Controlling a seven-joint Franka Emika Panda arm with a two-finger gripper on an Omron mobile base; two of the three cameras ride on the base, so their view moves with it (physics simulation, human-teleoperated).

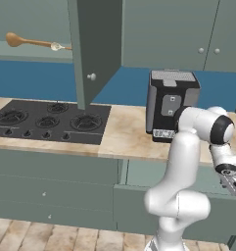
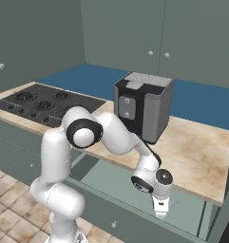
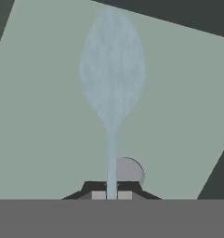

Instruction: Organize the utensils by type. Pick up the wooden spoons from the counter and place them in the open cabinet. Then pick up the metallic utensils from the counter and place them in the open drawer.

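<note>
A kitchen of grey-green cupboards and blue wall runs behind a long tan marbled counter (image 1: 124, 135). In the left base view, one black hob (image 1: 48, 121) with four ringed burners lies flat in the stone, and one boxy dark coffee machine with a pale slotted top stands beside it. Above the hob the wall cabinet (image 1: 36, 51) stands open, its tall flat door (image 1: 97, 44) carrying one small round knob; on its shelf lie two wooden spoons, a large orange-brown spoon (image 1: 26, 41) with an oval bowl and a small pale-bowled spoon (image 1: 59, 47) touching its handle end. In the right base view, the white arm bends down past the counter edge, and the gripper (image 2: 161, 210) hangs over the open drawer (image 2: 120, 182), a shallow flat-bottomed tray below the worktop. In the hand view, the two dark finger tips are clamped tight on the thin stem of one pale blue-grey metal spoon (image 3: 112, 69), its smooth oval bowl pointing away over the plain drawer floor; a round grey head (image 3: 129, 169) of a second utensil peeps out just behind the stem.
</note>
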